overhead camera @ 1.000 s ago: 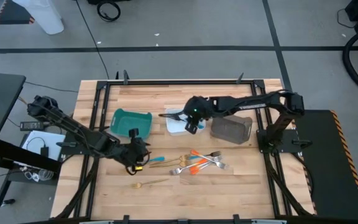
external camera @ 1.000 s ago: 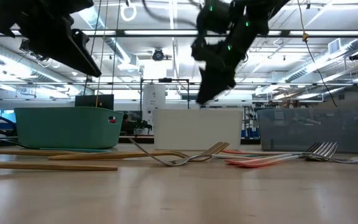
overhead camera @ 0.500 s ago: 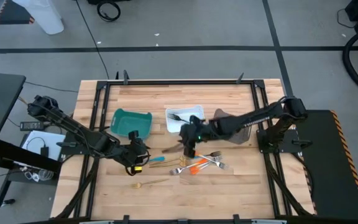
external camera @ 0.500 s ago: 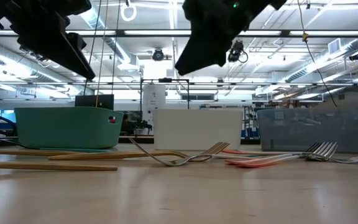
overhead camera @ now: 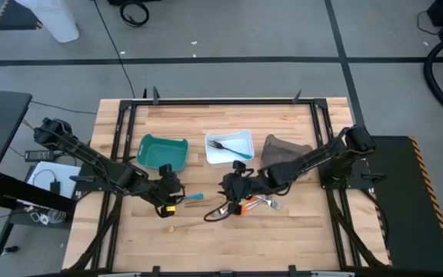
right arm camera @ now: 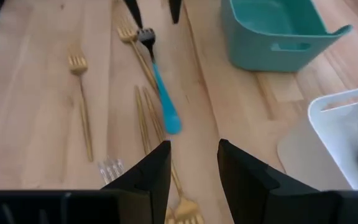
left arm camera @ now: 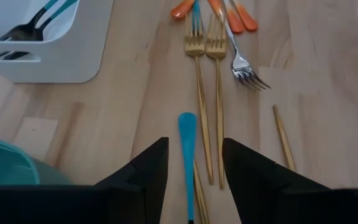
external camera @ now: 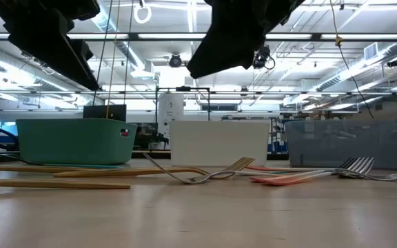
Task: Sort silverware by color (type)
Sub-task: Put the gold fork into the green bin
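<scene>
Pale wooden planks of the table carry three bins toward twelve o'clock: a teal plastic bin, a white rectangular bin with a black fork lying in it, and a grey-brown bin. Stretched low from three o'clock, the right gripper now hangs over the scattered silverware at table centre, its fingers spread apart with nothing between them; a second ago it was up over the white bin, and half a second ago only midway down. Reaching in from nine o'clock, the left gripper has stayed put just at nine o'clock of the pile, fingers parted either side of a blue-handled utensil that lies flat on the wood. Beyond it lie two slim gold forks side by side, a plain silver fork and orange-handled pieces. One more gold fork rests apart toward six o'clock.
</scene>
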